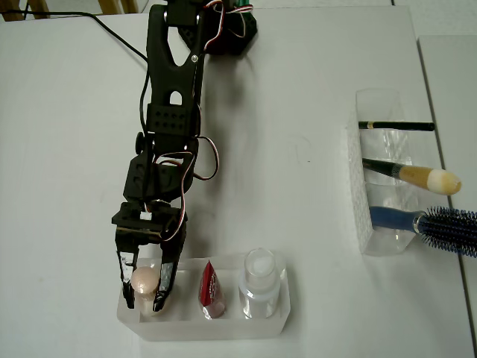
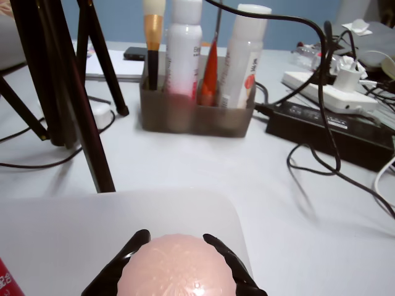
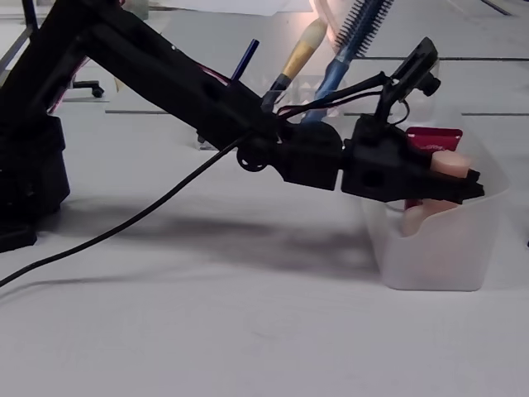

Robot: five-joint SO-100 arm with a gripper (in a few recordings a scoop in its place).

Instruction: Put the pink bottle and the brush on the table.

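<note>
Pink bottle stands in the left compartment of the clear tray in the overhead view, its cap between the two black fingers of the gripper, which close on the cap from both sides. In the wrist view the fingertips curl round the pale pink cap top and touch it. The fixed view shows the gripper reaching level over the tray rim, the cap held at its tip. In the tray's middle compartment stands a red tube, and in the right one a clear bottle with a white cap. Well apart to the right, a second clear holder carries the brush, lying between a thin dark pencil and a blue hairbrush. Both holders rest on the white table.
</note>
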